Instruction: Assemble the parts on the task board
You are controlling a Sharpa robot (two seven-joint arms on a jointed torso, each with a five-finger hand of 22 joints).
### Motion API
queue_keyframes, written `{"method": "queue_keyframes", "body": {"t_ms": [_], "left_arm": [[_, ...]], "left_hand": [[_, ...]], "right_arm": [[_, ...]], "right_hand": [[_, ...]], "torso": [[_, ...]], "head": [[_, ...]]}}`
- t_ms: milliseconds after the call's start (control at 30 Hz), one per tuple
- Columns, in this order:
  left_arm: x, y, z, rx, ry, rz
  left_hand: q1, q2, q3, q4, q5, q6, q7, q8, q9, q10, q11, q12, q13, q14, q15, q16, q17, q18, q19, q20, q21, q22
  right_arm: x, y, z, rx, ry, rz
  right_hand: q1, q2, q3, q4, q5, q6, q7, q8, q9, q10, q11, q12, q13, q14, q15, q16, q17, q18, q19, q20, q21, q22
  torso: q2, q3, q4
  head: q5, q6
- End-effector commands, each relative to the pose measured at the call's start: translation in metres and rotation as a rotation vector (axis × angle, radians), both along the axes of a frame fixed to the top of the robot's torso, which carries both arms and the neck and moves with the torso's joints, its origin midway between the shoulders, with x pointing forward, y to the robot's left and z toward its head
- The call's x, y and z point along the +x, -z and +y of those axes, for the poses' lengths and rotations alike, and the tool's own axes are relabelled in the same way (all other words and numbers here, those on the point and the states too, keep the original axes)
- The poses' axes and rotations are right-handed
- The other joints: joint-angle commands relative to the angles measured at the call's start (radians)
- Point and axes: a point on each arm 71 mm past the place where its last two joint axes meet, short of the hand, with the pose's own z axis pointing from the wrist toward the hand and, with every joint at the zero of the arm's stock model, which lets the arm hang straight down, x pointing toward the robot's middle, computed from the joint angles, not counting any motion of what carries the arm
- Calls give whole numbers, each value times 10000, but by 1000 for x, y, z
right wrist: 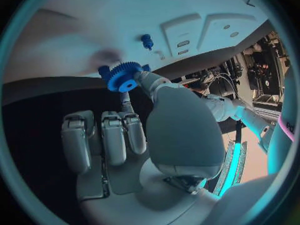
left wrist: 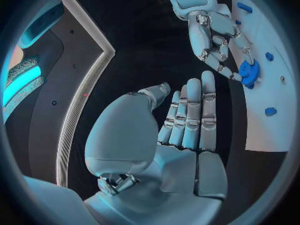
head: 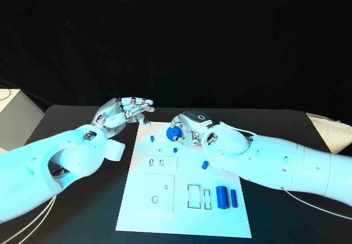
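Fingers (right wrist: 128, 107) of our right hand (head: 197, 127) pinch a blue gear (head: 174, 133) between thumb and fingertip, while the rest of that hand's fingers stay half curled. We hold the gear tilted just above the far end of the white board (head: 183, 203), near its middle. Close by on the board we see a small blue peg (head: 152, 138) standing to the left of the gear, another small blue piece (head: 176, 150) just below it, and a third blue piece (head: 204, 164) beside our right forearm. Farther toward us, two long blue bars (head: 227, 197) lie side by side at the board's right, next to two outlined rectangular slots (head: 199, 196).

Our left hand (head: 126, 112) hovers off the board's far left corner, above the black tabletop (head: 81, 218), holding nothing; its fingers (left wrist: 190, 117) are partly bent and close together.
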Motion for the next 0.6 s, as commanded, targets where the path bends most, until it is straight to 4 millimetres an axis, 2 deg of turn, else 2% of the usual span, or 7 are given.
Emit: {"method": "queue_keyframes", "body": {"t_ms": [33,233,467,600], "left_arm": [[-1,-1,-4,-25,288,-79],[0,0,-7,-44,330,-72],[1,0,-8,-58,365,-75],[1,0,-8,-56,366,-75]], "left_hand": [[-38,-48,44,6,19,-61,96,62,12,-79,-21,49,8,-32,35,-31,-17,106,-73,30,52,16],[-38,-48,44,6,19,-61,96,62,12,-79,-21,49,8,-32,35,-31,-17,106,-73,30,52,16],[-50,-56,51,6,19,-63,94,66,14,-86,-22,62,12,-32,36,-29,-19,107,-88,32,69,28],[-50,-56,51,6,19,-63,94,66,14,-86,-22,62,12,-32,36,-29,-19,107,-88,32,69,28]], "right_arm": [[1,1,3,-198,54,-308],[4,4,8,-325,59,-303],[5,8,11,-459,29,-212],[6,11,12,-550,40,-148]], "right_hand": [[-94,-15,39,-20,-37,103,-88,29,109,915,-83,-4,2516,1062,-54,40,2634,-65,1046,-74,44,2631],[-99,-27,48,-37,-56,88,-86,22,106,903,-83,-17,2504,1062,-54,40,2634,-65,1046,-75,44,2631],[-107,-35,53,-46,-70,74,-81,16,103,897,-81,-23,2497,1062,-54,40,2634,-65,1046,-76,44,2631],[-124,-41,59,-53,-96,61,-77,10,101,886,-76,-35,2486,1062,-52,40,2634,-65,1046,-76,44,2631]], "torso": [[10,-3,-2],[29,-21,-13],[66,-54,13],[57,-51,10]], "head": [[21,-23],[4,-64],[18,-90],[40,-126]]}}
